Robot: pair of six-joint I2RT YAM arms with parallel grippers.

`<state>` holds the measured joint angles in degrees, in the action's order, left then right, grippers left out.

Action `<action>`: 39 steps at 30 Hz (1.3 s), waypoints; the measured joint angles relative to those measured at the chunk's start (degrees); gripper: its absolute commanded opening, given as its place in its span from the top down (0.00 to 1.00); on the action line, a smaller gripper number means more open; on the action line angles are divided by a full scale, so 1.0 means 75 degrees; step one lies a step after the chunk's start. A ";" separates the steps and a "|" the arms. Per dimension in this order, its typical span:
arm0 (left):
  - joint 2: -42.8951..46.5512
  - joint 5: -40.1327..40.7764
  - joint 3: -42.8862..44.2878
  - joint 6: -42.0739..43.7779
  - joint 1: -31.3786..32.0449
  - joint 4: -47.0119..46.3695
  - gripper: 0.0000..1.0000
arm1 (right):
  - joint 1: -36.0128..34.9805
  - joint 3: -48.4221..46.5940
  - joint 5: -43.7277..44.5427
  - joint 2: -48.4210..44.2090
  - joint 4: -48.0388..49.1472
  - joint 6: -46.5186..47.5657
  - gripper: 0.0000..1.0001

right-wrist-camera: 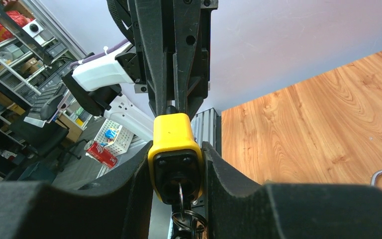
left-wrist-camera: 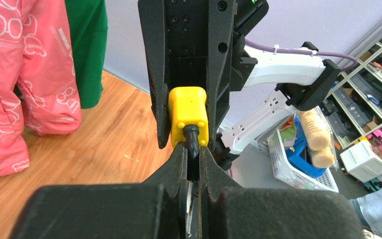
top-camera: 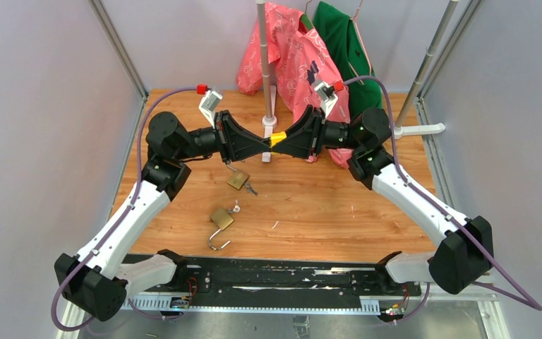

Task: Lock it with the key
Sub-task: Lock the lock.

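Yellow padlock (top-camera: pixel 276 139) is hanging mid-air in the top view, your left gripper (top-camera: pixel 265 144) and right gripper (top-camera: pixel 284 141) meeting on it. Left wrist: you're pinching its black shackle (left-wrist-camera: pixel 191 139); a white basket (left-wrist-camera: pixel 284 165) is holding blue stuff (left-wrist-camera: pixel 304 149). Right wrist: you're clamping the body, key (right-wrist-camera: pixel 180 191) sitting in it.

Both arms are reaching inward over the table so that the left gripper (top-camera: pixel 263 143) and right gripper (top-camera: pixel 286 138) are meeting tip to tip, the right clamping the yellow lock body (top-camera: pixel 276 139) and the left pinching its black shackle (left-wrist-camera: pixel 191 141).
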<state>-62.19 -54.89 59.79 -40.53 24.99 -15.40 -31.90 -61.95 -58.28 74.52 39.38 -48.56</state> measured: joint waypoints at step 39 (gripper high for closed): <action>-0.0195 -0.0609 0.0070 -0.0460 -0.0082 -0.0673 1.00 | -0.0108 -0.0525 -0.0105 -0.0122 -0.1821 0.0653 0.26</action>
<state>-63.66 -59.46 60.31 -43.99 24.38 -20.45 -32.71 -65.89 -59.07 73.60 25.71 -43.66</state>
